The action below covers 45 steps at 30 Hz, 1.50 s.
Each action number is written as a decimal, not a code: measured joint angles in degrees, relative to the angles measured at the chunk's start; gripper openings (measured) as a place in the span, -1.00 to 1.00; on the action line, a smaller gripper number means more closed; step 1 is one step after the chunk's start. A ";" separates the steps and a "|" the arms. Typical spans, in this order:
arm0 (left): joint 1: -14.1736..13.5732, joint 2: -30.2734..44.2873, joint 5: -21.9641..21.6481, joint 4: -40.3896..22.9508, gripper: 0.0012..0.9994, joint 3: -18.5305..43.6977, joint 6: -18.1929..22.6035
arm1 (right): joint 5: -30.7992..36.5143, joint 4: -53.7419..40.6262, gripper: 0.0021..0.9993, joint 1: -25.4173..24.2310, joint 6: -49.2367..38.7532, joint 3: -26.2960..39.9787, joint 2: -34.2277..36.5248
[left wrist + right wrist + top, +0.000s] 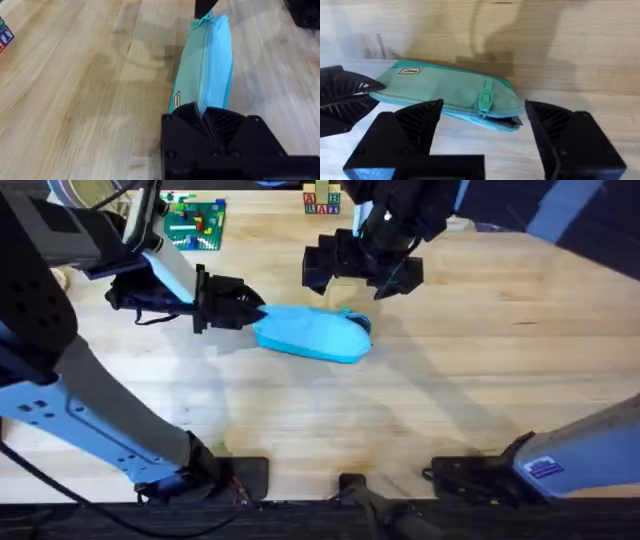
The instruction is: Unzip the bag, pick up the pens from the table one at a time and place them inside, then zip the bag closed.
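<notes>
The light-blue bag (315,335) is held lengthwise above the table (450,390). My left gripper (258,313) is shut on its left end; in the left wrist view the bag (207,65) stretches away from the clamped fingers (202,112). My right gripper (362,275) hovers open just behind the bag's right end. In the right wrist view its two fingers stand wide apart, with the bag (445,92) beyond them. The zipper pull (485,97) sits near the bag's right end. The pens are out of view.
A green baseplate with bricks (195,225) stands at the back left, and letter blocks (320,200) sit at the back middle. Bare wood lies in front of and to the right of the bag.
</notes>
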 joint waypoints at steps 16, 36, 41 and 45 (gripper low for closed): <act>0.00 0.00 0.00 0.00 -0.92 0.00 0.00 | -0.20 -0.79 0.98 0.37 2.11 0.20 1.84; 0.00 0.00 0.00 -0.01 -0.92 0.00 0.00 | -1.52 -1.55 0.80 0.52 5.42 0.25 2.43; 0.00 0.00 -0.02 -0.02 -0.92 0.00 0.00 | -2.63 -1.92 0.44 1.60 5.46 0.28 4.81; 0.00 0.00 -0.02 -0.02 -0.92 0.00 0.00 | -2.73 -2.83 0.17 1.61 5.53 0.28 4.81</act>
